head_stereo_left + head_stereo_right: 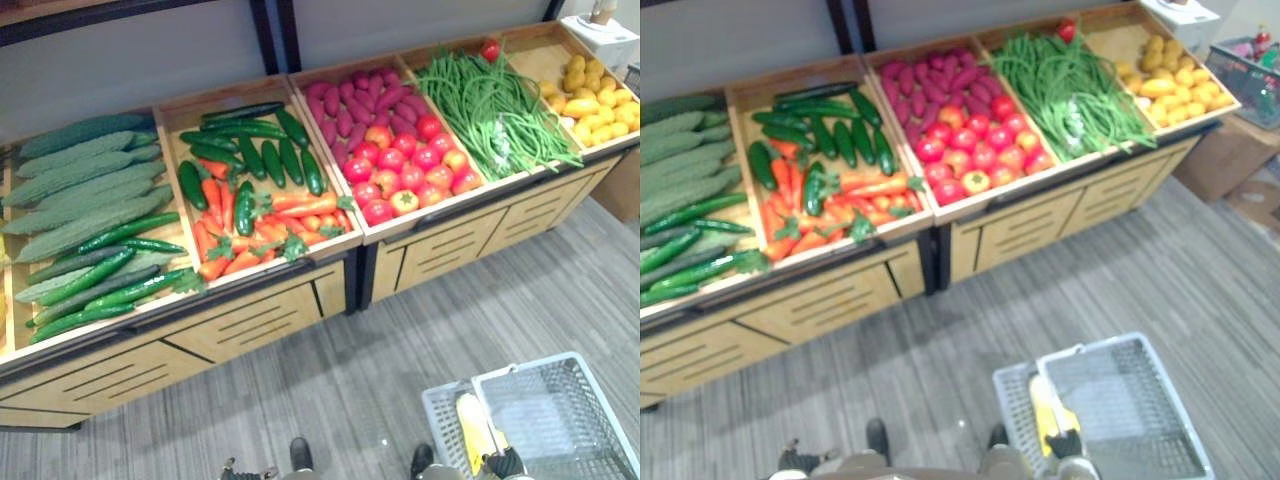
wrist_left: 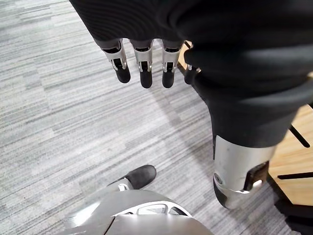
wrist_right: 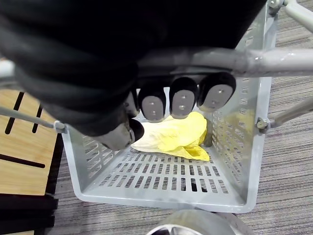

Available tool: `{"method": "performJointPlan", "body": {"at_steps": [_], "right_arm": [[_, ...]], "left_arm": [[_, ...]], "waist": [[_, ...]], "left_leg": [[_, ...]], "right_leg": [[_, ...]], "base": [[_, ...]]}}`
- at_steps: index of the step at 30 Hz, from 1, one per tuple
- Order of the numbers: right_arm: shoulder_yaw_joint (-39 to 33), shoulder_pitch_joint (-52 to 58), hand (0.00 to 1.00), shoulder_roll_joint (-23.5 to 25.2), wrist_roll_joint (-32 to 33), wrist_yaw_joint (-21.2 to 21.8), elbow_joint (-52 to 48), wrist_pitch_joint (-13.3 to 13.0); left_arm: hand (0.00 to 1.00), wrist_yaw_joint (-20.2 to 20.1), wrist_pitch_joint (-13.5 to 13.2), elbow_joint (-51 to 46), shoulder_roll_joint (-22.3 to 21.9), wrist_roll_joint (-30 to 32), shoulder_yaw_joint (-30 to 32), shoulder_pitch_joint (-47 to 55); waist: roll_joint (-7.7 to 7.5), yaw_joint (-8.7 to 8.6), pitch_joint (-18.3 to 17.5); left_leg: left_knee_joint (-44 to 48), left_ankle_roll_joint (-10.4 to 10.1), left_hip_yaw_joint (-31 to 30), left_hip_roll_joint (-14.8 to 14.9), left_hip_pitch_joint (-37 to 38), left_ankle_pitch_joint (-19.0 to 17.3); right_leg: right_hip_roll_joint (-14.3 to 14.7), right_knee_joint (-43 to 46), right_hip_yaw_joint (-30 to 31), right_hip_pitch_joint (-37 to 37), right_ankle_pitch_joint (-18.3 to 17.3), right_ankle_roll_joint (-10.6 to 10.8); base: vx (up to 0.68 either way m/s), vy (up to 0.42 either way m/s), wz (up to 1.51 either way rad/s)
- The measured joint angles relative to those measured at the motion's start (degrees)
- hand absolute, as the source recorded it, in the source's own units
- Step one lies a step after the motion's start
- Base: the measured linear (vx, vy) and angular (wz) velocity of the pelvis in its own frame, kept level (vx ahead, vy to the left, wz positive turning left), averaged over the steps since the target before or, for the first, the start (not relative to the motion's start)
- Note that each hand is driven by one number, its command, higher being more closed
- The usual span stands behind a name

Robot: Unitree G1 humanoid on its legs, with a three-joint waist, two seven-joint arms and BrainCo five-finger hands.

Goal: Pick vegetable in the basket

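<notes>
A grey plastic basket (image 1: 560, 410) hangs low at my right side over the floor. A yellow leafy vegetable (image 3: 171, 137) lies inside it, also seen as a yellow vegetable (image 1: 472, 425) from above. My right hand (image 3: 181, 100) is shut round the basket's grey handle bar (image 3: 264, 61), and shows as the right hand (image 1: 1065, 445) by the basket's near rim. My left hand (image 2: 142, 58) hangs above the carpet with straight fingers, holding nothing. The produce stand is ahead, out of both hands' reach.
A wooden stand (image 1: 300, 310) holds bins of bitter gourds (image 1: 80, 190), cucumbers and carrots (image 1: 250, 210), sweet potatoes and tomatoes (image 1: 400, 160), green beans (image 1: 490, 100) and yellow fruit (image 1: 595, 100). A cardboard box (image 1: 1230, 150) stands at the right. Grey carpet lies between me and the stand.
</notes>
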Motion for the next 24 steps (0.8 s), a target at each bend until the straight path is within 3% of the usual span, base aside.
{"method": "performJointPlan", "body": {"at_steps": [13,24], "right_arm": [[-4.8,1.4,1.0,-1.5,5.1,2.0,0.4,0.0],[-4.4,1.9,1.0,-1.8,3.6,1.8,1.8,0.0]], "left_arm": [[0.0,-2.8,-1.5,-0.1,2.8,-0.1,0.6,-0.1],[0.0,-2.9,-1.6,0.2,2.9,0.0,-1.6,0.0]], "waist": [[0.11,-0.06,-2.1],[-0.03,-0.21,-3.9]], "left_leg": [[-0.1,0.3,-0.5,-0.4,2.2,-0.8],[-0.1,0.3,-1.8,-0.5,1.9,-0.8]], "right_leg": [[-0.1,-1.1,-0.4,3.0,0.0,0.1],[-0.1,-0.8,-1.0,3.1,0.0,0.1]], "base": [[0.0,0.001,0.0],[0.0,-0.002,0.02]]}}
